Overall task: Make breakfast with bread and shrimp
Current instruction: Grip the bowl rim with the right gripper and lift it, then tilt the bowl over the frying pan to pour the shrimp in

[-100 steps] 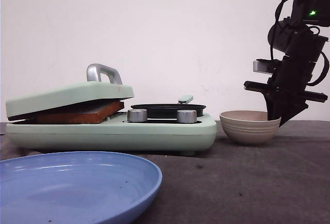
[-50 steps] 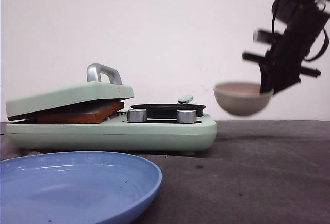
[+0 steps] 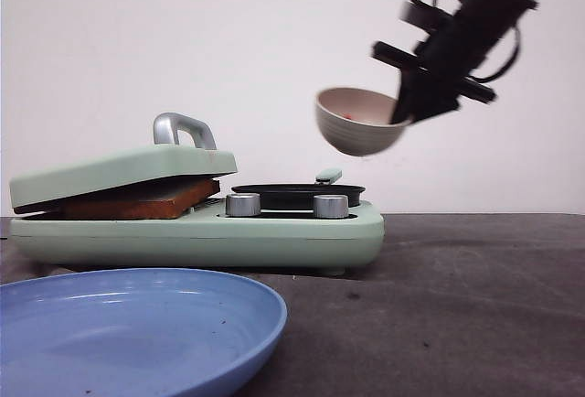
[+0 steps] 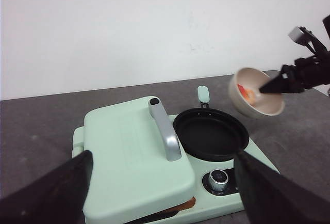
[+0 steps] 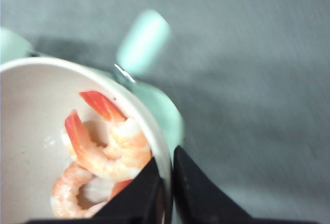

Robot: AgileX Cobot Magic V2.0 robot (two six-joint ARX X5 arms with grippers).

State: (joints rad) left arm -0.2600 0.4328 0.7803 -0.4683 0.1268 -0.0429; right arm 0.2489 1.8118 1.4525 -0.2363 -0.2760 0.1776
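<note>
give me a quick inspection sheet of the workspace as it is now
surface: dark grey table, bare on the robot's right
job's things: bread browned, clamped under the press lid; shrimp in the bowl; black pan holds nothing
clutter: blue plate, nothing on it
grippers: right gripper pinches the bowl rim and holds the tilted bowl in the air above the pan's right edge; left gripper open, above the press, holding nothing
cables: black cables looped on the right arm
surroundings: plain white wall
</note>
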